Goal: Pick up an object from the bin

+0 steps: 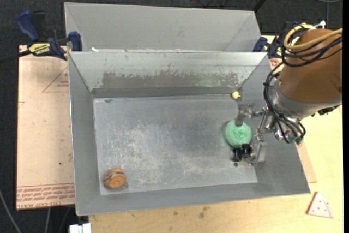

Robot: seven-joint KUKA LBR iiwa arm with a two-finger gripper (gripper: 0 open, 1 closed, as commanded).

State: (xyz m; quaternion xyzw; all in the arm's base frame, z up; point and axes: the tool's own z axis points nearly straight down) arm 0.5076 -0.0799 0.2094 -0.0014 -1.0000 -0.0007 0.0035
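With end effector (241, 135) spread round the green ball (235, 132) by the bin's (163, 139) right wall, just centre, squeeze gently, lift straight.

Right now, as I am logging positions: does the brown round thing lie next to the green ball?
No, the brown round thing lies in the near left corner, far from the green ball at the right.
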